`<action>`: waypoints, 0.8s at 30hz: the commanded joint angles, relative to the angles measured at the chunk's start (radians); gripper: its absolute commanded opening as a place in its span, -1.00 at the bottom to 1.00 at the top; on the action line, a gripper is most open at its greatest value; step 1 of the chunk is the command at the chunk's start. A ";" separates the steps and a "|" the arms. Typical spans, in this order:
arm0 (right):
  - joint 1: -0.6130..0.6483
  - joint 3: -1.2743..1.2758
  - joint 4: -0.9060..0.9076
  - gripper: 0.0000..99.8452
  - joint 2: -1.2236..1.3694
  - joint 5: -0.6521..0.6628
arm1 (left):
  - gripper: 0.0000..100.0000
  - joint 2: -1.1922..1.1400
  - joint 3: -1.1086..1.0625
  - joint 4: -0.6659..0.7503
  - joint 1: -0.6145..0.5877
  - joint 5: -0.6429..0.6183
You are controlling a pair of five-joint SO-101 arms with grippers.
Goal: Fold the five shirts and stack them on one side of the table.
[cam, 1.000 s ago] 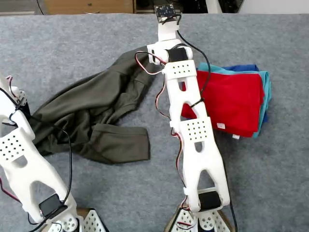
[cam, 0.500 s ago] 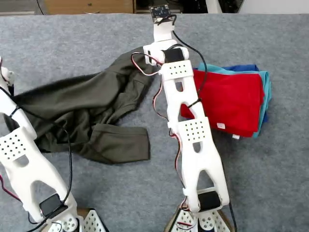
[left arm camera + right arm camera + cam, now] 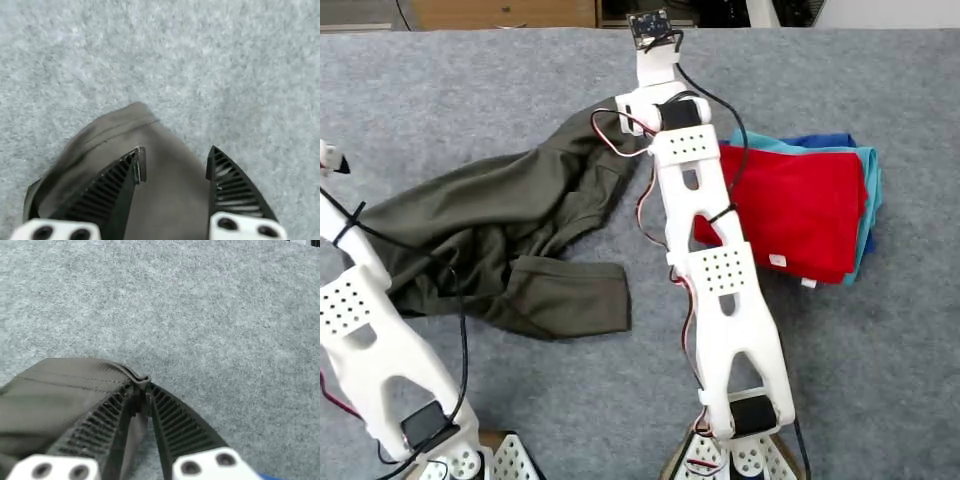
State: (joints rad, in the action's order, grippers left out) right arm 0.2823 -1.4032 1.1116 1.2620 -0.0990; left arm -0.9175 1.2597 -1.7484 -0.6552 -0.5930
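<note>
Stack of folded shirts [image 3: 805, 215], red on top with teal and blue edges showing beneath, sat on the grey table cover [image 3: 470, 90] on the right arm's side. Right arm [image 3: 725, 275] stretched far across the table and covered the stack's inner edge. Its cables looped over the cloth near the wrist.

Olive shirt [image 3: 510, 230] lay unfolded and rumpled between the two arms, well apart from the stack. One sleeve was turned toward the near edge. Its far corner reached up to the right pincer [image 3: 145, 385] and its opposite end lay under the left pincer [image 3: 175, 155].

Right pincer: fingers pressed together, clamped on a stitched hem of the olive shirt. Left pincer: fingers spread wide, holding nothing, poised over a rounded corner of the same shirt. Contact with the cloth could not be told.
</note>
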 commanded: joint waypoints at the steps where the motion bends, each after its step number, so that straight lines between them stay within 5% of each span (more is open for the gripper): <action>1: 0.013 -0.053 -0.012 -1.00 -0.015 0.011 | -0.57 0.061 -0.032 -0.009 0.057 -0.054; 9: 0.013 -0.053 -0.012 -1.00 -0.013 0.012 | -0.57 0.002 -0.137 0.049 0.040 -0.187; 17: 0.015 -0.053 -0.012 -1.00 -0.013 0.043 | -0.57 -0.028 -0.146 0.054 -0.069 -0.187; 24: 0.015 -0.053 -0.012 -1.00 -0.013 0.044 | -0.57 -0.031 -0.149 0.051 -0.005 -0.186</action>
State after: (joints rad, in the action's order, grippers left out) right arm 0.2808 -1.4032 1.1116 1.2620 -0.0637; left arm -0.9651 1.1093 -1.7039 -0.6997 -0.7710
